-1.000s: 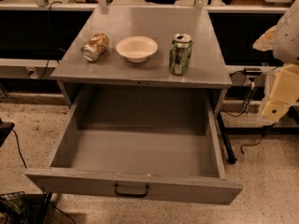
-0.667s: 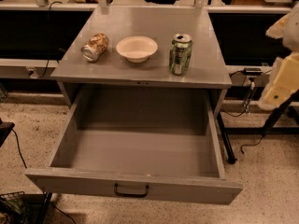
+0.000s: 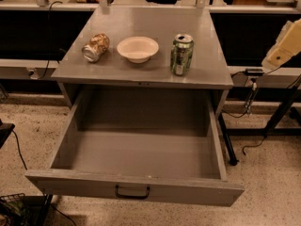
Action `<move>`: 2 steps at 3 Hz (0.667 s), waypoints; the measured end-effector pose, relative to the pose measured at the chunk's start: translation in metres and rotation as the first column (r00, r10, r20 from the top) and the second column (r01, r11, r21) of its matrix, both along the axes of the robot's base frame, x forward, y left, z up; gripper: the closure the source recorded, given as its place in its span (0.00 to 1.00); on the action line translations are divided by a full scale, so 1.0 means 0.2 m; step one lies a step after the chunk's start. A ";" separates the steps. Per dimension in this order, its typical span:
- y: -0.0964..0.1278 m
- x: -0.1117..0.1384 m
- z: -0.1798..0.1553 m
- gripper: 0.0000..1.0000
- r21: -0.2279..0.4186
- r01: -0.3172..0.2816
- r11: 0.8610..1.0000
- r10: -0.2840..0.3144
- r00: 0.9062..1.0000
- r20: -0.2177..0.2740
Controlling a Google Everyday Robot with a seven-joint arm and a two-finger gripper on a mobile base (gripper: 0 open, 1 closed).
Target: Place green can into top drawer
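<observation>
The green can (image 3: 181,54) stands upright on the grey cabinet top (image 3: 141,74), at its front right, beside a white bowl. The top drawer (image 3: 141,149) is pulled wide open below it and is empty; its dark handle (image 3: 132,192) sits at the centre of the front panel. My gripper (image 3: 283,46) shows only as a pale cream part at the right edge of the camera view, to the right of the cabinet and well apart from the can. It holds nothing that I can see.
A white bowl (image 3: 138,48) sits mid-top. A brown-gold can (image 3: 95,47) lies on its side at the left. Black stand legs and cables (image 3: 263,126) run over the floor at the right. A shelf with clutter is behind the cabinet.
The pale arm part at the right edge has risen and drawn back toward the edge of the frame. The can, the bowl and the drawer have not moved.
</observation>
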State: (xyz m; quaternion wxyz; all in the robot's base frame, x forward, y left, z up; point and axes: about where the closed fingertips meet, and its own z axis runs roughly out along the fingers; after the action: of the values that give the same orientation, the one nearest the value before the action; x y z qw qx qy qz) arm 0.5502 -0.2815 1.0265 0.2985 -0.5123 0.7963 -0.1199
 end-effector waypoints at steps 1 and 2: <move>0.01 0.00 0.00 0.00 0.005 -0.006 1.000 0.006 1.000 -0.001; 0.11 0.02 -0.02 0.00 0.109 -0.103 0.989 0.102 0.995 0.011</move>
State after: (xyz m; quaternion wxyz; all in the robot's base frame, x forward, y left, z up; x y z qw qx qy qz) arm 0.5547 -0.2587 1.0222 0.3340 -0.5350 0.7735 -0.0620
